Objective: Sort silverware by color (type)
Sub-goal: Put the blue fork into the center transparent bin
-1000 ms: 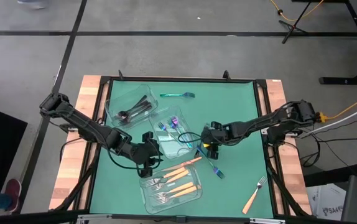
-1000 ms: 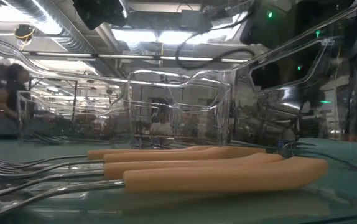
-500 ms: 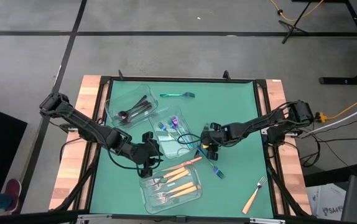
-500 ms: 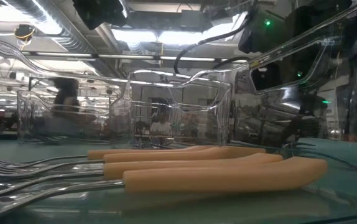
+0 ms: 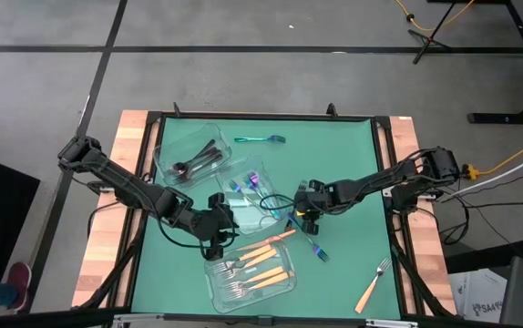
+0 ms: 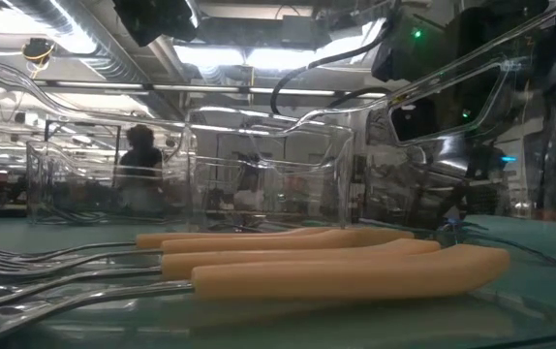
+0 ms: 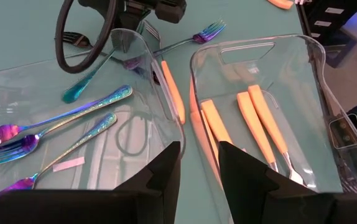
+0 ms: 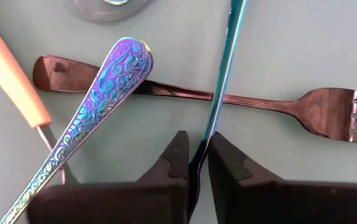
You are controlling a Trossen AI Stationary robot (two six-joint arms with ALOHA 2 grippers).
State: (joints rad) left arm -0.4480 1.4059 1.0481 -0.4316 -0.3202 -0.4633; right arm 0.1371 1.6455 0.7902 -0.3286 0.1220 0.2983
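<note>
Silverware lies spread over the green table mat (image 5: 334, 173) in my overhead view: black pieces (image 5: 198, 160) sit in a clear plastic rectangular container (image 5: 189, 151) at the far left of the mat, iridescent blue-purple forks (image 5: 248, 187) lie in a second clear bin (image 5: 254, 193) near the mat's middle, and orange-handled silver forks (image 5: 252, 273) fill a third clear tray (image 5: 248, 275) at the near edge. A lone teal fork (image 5: 260, 139) lies toward the far edge of the mat, and one orange-handled fork (image 5: 374, 285) rests alone near the mat's near right corner. My right gripper (image 5: 300, 219) is down at the mat's middle, just right of the second bin; my left gripper (image 5: 221, 228) sits between that bin and the tray. From table height I see thick orange handles (image 6: 336, 267) with silver tines, right in front of the lens, clear bin walls behind them, and a person (image 6: 142, 160) far off in the room. Through the left wrist camera, the left gripper (image 7: 198, 171) stands with its fingers parted, astride the adjoining walls of the iridescent bin and the orange-handled tray. Through the right wrist camera, the right gripper (image 8: 195, 163) has its fingers pinched onto a slim teal utensil handle (image 8: 225, 68), which crosses over a dark bronze-purple fork (image 8: 241, 106) lying flat beside an ornate iridescent handle (image 8: 97, 106).
</note>
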